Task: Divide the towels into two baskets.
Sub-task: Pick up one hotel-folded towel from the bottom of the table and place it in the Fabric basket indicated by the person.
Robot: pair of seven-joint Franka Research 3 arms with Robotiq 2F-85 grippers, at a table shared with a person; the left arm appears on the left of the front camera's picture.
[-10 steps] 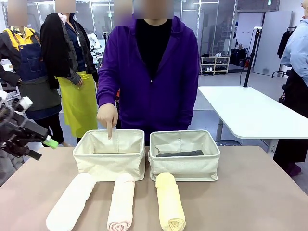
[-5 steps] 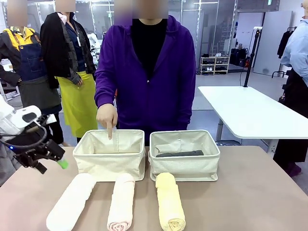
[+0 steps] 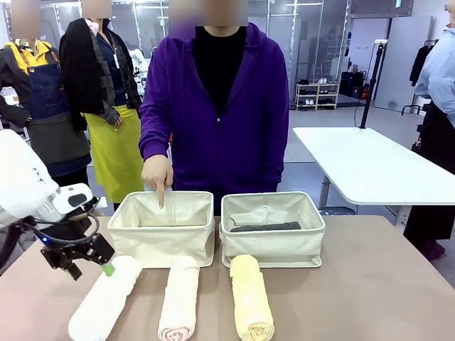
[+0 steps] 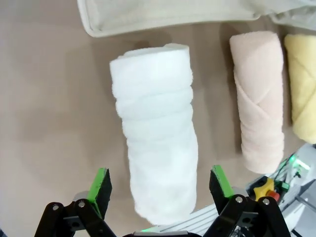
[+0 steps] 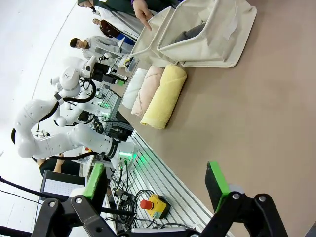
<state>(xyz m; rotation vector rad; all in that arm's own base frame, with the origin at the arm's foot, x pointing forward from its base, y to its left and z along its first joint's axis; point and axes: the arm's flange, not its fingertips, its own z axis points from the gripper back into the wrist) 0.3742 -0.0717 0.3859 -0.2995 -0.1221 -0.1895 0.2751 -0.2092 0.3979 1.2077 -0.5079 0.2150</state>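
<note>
On the bench (image 3: 370,284), only the dark grey towel (image 3: 264,227) is lodged in the centre-right basket (image 3: 274,249), while the white towel (image 3: 105,298), pink towel (image 3: 178,298) and yellow towel (image 3: 250,298) are left lower down, and the left fingers (image 4: 101,185) and right fingers (image 5: 216,180) are held spread, nothing grasped.

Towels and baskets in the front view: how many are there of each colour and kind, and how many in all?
White towel: 1
Pink-cream towel: 1
Yellow towel: 1
Dark grey towel: 1
Cream baskets: 2
Total: 6
</note>
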